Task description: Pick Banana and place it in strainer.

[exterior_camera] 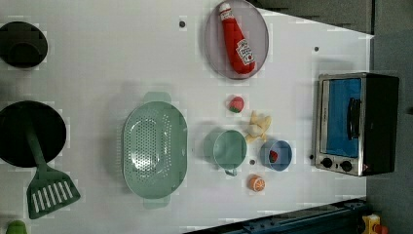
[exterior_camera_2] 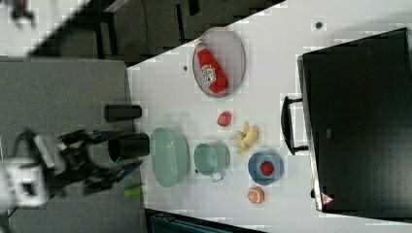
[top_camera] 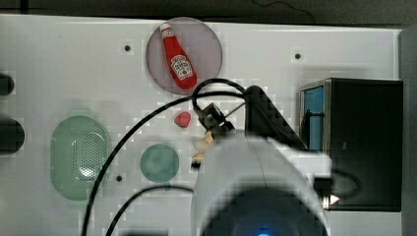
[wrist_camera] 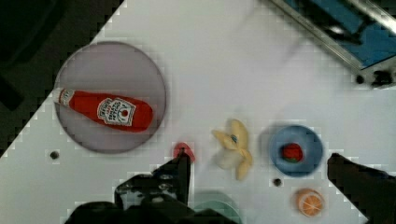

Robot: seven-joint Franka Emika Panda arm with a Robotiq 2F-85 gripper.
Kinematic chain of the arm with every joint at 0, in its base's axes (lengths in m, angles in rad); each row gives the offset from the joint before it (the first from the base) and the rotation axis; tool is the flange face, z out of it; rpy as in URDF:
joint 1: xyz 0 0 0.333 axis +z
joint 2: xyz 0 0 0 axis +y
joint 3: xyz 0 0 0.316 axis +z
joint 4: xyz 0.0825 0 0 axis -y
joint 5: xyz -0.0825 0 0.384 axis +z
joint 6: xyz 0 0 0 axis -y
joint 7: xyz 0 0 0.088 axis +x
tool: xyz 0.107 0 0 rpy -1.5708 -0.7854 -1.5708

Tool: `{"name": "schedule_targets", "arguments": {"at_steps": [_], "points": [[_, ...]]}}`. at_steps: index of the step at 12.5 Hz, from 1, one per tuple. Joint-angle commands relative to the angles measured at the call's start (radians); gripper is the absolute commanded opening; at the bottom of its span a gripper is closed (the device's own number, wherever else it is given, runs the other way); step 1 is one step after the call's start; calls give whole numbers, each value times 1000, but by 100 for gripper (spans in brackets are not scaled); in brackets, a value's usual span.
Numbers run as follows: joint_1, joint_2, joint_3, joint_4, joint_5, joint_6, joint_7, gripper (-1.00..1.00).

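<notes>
We see the tool (wrist_camera: 257, 172) spread wide above the banana (wrist_camera: 232, 147) (not touching it), which lies on the table (wrist_camera: 224, 70) beside the green cup (exterior_camera: 229, 149); the strainer (exterior_camera: 155, 149) sits apart.

From my top view, the arm (top_camera: 260, 182) covers most of the banana (top_camera: 203, 146), leaving a pale sliver beside the green cup (top_camera: 159, 162). In my wrist view that cup (wrist_camera: 219, 205) is cut off by the picture's edge. The spatula (exterior_camera: 44, 187) hides part of the black pan (exterior_camera: 19, 131) in my left view.

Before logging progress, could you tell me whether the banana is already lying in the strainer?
No, the banana lies on the table beside the green cup, apart from the strainer.
</notes>
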Motion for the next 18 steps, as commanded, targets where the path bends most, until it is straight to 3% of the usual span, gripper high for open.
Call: {"name": "schedule_targets", "arguments": {"at_steps": [1,9,18], "points": [[4,134,6,-170,10,122,31,100],[6,403,26,-377,10,620,4,100],[1,692,44,-434,11,973,-54,100]]}}
